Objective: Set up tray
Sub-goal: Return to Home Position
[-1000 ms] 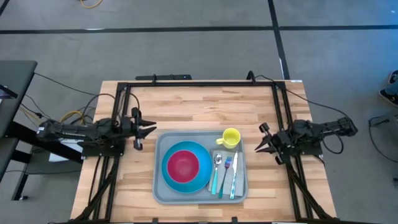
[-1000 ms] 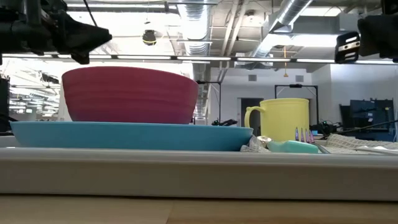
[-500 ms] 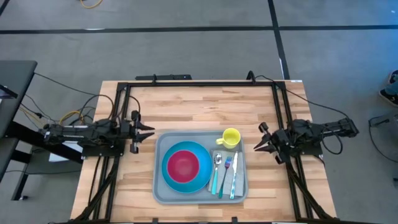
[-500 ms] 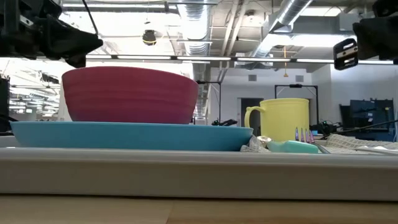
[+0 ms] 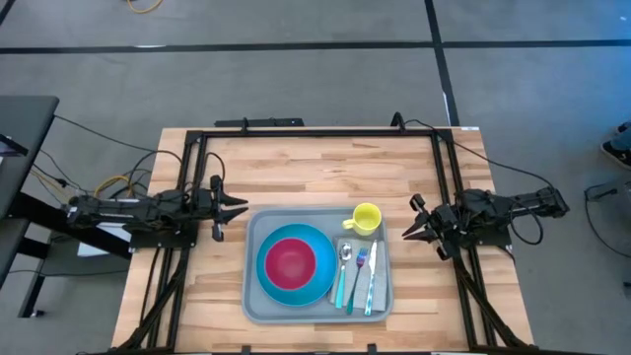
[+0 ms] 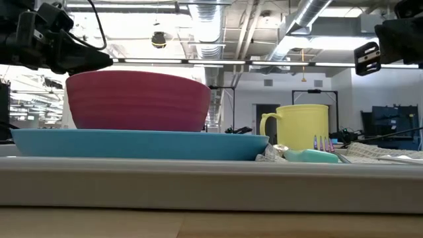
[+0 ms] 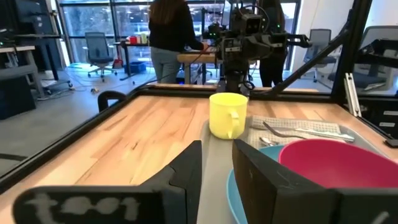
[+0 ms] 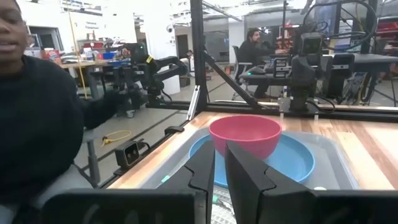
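Note:
The grey-blue tray lies flat on the wooden table. On it rests a blue plate, and a pink bowl sits in the plate. A yellow mug stands upright at the tray's far right corner. A spoon, a fork and a knife lie side by side on a grey cloth. My left gripper hovers just off the tray's left side, open by a narrow gap. My right gripper hovers off the tray's right side, shut. Neither touches anything.
A black frame runs around the table's far and side edges. Bare wood lies between the tray and the far rail. People stand and sit in the room beyond the table, and a person in dark clothing is close to its near side.
My left gripper has sunk a little beside the tray's left side, after a small draw back toward the table's left edge. The tray and the things on it have kept still.

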`<action>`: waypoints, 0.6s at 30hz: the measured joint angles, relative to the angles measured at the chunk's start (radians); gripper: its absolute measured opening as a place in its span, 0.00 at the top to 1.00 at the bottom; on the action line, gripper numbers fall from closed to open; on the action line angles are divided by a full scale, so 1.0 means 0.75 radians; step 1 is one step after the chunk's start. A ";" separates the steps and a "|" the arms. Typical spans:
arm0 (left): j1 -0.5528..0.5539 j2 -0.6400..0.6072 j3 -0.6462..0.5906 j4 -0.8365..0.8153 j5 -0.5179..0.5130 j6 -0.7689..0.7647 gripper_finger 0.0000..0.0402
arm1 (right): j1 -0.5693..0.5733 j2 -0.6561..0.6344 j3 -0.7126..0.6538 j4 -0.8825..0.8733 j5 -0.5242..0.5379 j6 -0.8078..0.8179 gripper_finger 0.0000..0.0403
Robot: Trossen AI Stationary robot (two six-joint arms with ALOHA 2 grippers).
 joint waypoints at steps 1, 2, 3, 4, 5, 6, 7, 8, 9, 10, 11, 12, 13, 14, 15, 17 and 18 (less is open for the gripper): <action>0.000 0.001 0.000 0.000 0.001 -0.001 0.80 | 0.000 0.000 0.000 0.000 0.000 0.000 0.92; 0.000 0.000 0.000 -0.001 0.001 -0.001 0.80 | 0.000 0.000 0.000 0.000 0.000 0.000 0.92; 0.000 0.000 0.000 -0.001 0.000 -0.002 0.80 | 0.000 0.000 0.000 0.000 0.000 0.000 0.92; 0.000 0.000 0.000 -0.001 0.000 -0.002 0.80 | 0.000 0.000 0.000 0.000 0.000 0.001 0.92; 0.000 0.000 0.000 -0.002 0.000 -0.001 0.80 | 0.000 0.000 0.000 0.000 0.000 0.001 0.92; 0.000 0.000 0.000 -0.002 0.000 0.001 0.80 | 0.000 0.000 0.000 0.000 0.000 0.001 0.92; 0.000 0.000 0.000 -0.003 0.000 0.007 0.80 | 0.000 0.000 0.000 -0.001 0.000 0.001 0.92; 0.000 0.000 0.000 -0.003 0.000 0.008 0.80 | 0.000 0.000 0.000 -0.001 0.000 0.001 0.92; 0.000 0.000 0.000 -0.003 -0.001 0.007 0.80 | 0.000 0.000 0.000 -0.001 0.000 0.001 0.92; 0.000 0.000 0.000 -0.003 0.000 0.002 0.80 | 0.000 0.000 0.000 -0.001 0.000 0.001 0.92; 0.000 0.000 0.000 -0.003 0.000 -0.003 0.80 | 0.000 0.000 -0.001 -0.001 -0.001 0.001 0.92; 0.000 0.000 0.000 -0.004 -0.001 -0.005 0.80 | 0.000 0.000 -0.001 -0.001 0.000 0.001 0.92; 0.000 0.000 0.000 -0.004 -0.001 -0.005 0.80 | 0.000 0.000 -0.001 -0.001 0.000 0.001 0.92; 0.000 0.000 0.000 -0.004 -0.001 -0.002 0.80 | 0.000 0.000 -0.001 -0.001 0.000 0.001 0.92; 0.000 0.000 0.000 -0.004 -0.001 0.005 0.80 | 0.000 0.000 -0.001 -0.001 0.000 0.001 0.92; 0.000 0.000 0.000 -0.004 -0.001 0.008 0.80 | 0.000 0.000 -0.001 -0.001 0.000 0.001 0.92; 0.000 0.000 0.000 -0.004 -0.001 0.006 0.80 | 0.000 0.000 -0.001 -0.001 0.000 0.001 0.92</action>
